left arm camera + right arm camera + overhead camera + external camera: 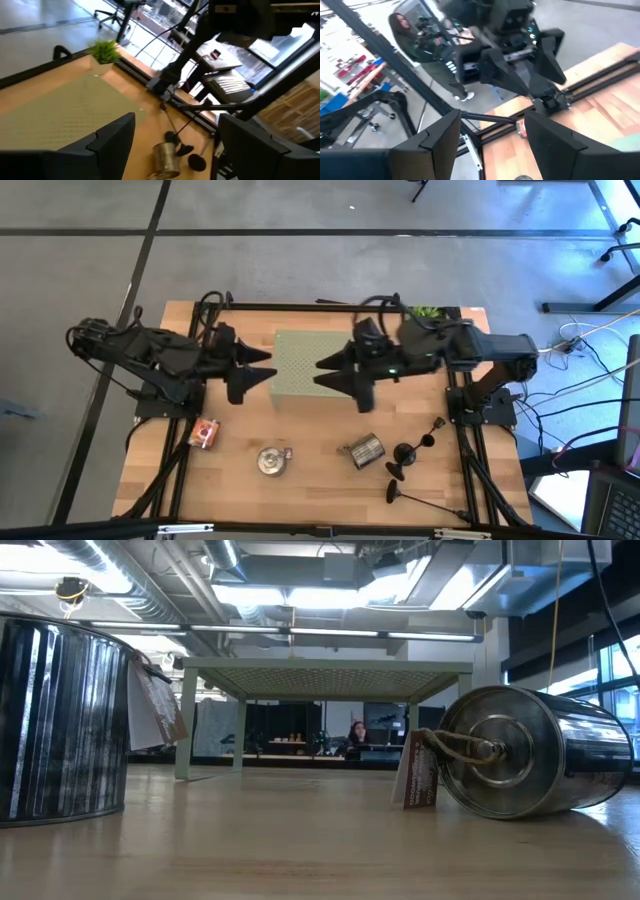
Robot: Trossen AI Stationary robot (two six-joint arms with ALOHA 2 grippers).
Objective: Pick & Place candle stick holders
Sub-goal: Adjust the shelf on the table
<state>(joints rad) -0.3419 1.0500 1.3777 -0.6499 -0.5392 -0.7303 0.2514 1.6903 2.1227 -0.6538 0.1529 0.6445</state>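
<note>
Left side of the pale wooden surface (320, 480): the left gripper (262, 372) hovers at the left edge of the pale green perforated low stand (305, 360), fingers spread wide, holding nothing. It points inward toward the other arm, a parked, waiting pose by the look of it.

Below it, near the front left: a small orange and red tin can (204, 433) lies alone. Further right, an upright silver tin can (271, 461) with a paper tag stands near the front edge.

Centre: the green stand sits between the two grippers at the back of the surface, its top bare. Likely the drop-off place, though nothing confirms that.

Right of centre: the right gripper (330, 372) hovers at the stand's right edge, facing the left one. Fingers stand partly apart, nothing between them. Both arms are high and well away from the goods.

Front right: a ribbed silver tin can (364, 449) lies on its side. Just beside it, the three black metal candle stick holders (410, 455), thin stems on round flared bases, lie tipped over in a loose cluster near the right arm's mount, stems splayed in different directions. One stretches along the front edge.

Judgement: no holder is picked yet. The cluster sits on the right arm's side, so that arm seems best placed to reach. Thin stems lying flat may roll or pivot when pinched.

A small green plant (428, 311) marks the back right corner.
</note>
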